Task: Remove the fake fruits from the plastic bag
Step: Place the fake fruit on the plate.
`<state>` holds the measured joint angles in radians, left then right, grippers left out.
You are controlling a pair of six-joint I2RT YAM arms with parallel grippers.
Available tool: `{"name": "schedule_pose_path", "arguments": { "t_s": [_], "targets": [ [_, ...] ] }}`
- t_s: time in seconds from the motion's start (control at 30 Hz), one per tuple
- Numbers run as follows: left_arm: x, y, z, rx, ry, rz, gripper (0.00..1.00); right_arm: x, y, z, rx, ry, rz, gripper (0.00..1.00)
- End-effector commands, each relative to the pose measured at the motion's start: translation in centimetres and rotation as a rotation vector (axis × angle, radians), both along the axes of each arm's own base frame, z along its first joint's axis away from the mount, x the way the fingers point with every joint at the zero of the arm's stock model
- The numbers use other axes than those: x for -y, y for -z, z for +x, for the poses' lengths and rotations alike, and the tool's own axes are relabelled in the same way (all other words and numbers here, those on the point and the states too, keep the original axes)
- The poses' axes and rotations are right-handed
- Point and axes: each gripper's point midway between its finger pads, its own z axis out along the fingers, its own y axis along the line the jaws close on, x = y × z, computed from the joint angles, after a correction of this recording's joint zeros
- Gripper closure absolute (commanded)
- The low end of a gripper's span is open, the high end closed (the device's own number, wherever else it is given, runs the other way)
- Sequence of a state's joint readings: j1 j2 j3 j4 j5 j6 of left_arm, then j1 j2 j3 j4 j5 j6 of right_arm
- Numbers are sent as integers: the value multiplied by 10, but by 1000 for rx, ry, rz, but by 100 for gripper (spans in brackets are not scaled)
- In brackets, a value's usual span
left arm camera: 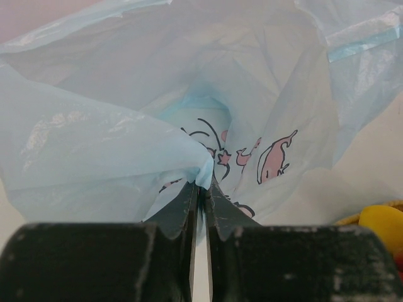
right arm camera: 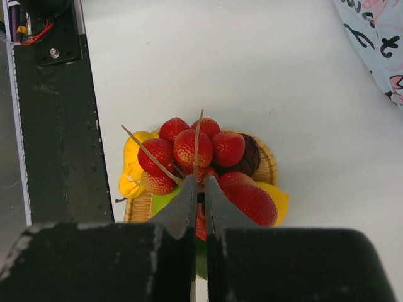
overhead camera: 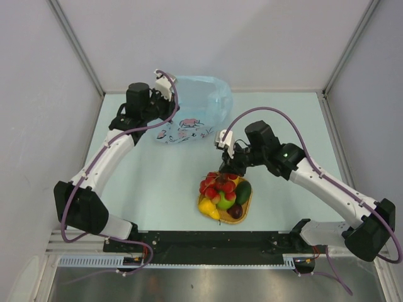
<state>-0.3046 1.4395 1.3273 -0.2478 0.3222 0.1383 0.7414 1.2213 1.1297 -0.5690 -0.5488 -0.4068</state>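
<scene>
Fake fruits (overhead camera: 225, 194) piled on tray (right arm camera: 269, 170), right gripper (right arm camera: 200, 181) pinching red berries (right arm camera: 192, 148) stem, left gripper (left arm camera: 200, 184) clamping plastic bag (left arm camera: 94, 145)

- Pale mint worktop (overhead camera: 157, 189) fills the middle of the top view.
- Plain grey-white walls (overhead camera: 214, 38) close it at left, back and right, with metal struts (overhead camera: 75, 47) slanting in both upper corners.
- Black rail (overhead camera: 208, 242) runs along the bottom edge.

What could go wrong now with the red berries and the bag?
The right gripper pinches only the thin stems of the red berries, so the bunch could slip out. The woven tray is already heaped, so berries might roll off. The left gripper pinches a thin fold of the plastic bag, which might tear.
</scene>
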Motion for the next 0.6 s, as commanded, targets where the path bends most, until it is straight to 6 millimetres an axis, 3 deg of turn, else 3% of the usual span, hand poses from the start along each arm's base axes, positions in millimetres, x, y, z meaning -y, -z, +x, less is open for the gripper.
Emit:
{"name": "schedule_pose_path", "arguments": {
  "t_s": [0.0,0.17,0.43,0.57],
  "targets": [
    [4,-24,-6,58,20,-39,89,-6,-17,9,42,24,64,100],
    [6,-19,-5,45,27,-43,89,2,-14,5,41,29,47,100],
    [7,-18,-4,41,28,-47,89,12,-2,0,18,52,21,85],
    [7,-17,-3,39,29,-45,89,19,2,-3,9,60,8,84]
  ]
}}
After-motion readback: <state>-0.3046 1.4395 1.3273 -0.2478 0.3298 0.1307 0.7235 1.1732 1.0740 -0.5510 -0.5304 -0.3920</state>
